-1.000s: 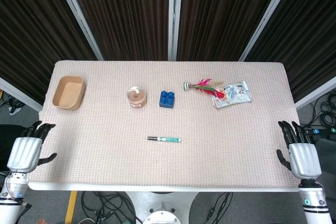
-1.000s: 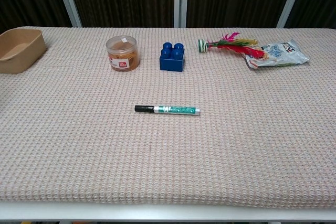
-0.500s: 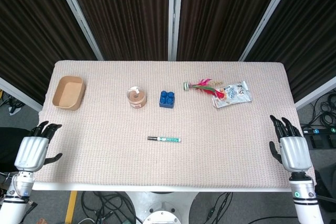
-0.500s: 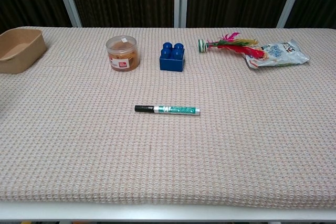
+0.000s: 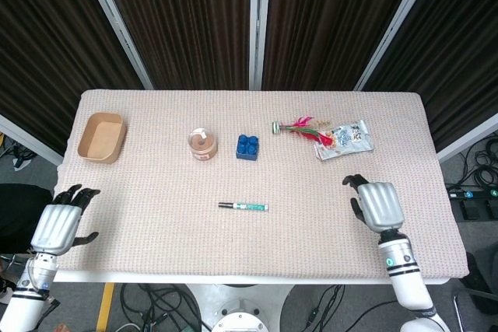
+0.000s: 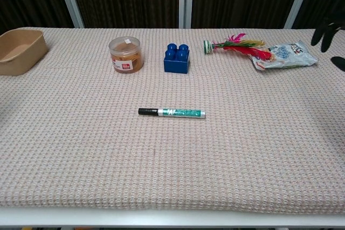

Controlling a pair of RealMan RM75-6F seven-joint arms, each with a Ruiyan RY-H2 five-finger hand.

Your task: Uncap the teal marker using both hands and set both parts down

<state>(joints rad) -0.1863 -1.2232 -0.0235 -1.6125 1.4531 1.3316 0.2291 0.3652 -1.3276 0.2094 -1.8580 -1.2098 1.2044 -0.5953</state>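
Note:
The teal marker [image 5: 243,207] lies flat at the middle of the table, its black cap pointing left; the chest view shows the marker [image 6: 171,112] the same way. My left hand [image 5: 56,227] hangs off the table's front left corner, fingers apart and empty. Over the front right of the table my right hand [image 5: 377,205] is empty, fingers apart, well to the right of the marker. In the chest view only its dark fingertips [image 6: 328,29] show at the right edge.
Along the back stand a tan tray [image 5: 102,137], a small jar [image 5: 202,144], a blue brick [image 5: 247,147], a feathered shuttlecock [image 5: 299,127] and a snack bag [image 5: 344,139]. The table's front edge runs just below both hands.
My right hand has moved left from beyond the table's right edge to over its front right part. My left hand has crept slightly right and down.

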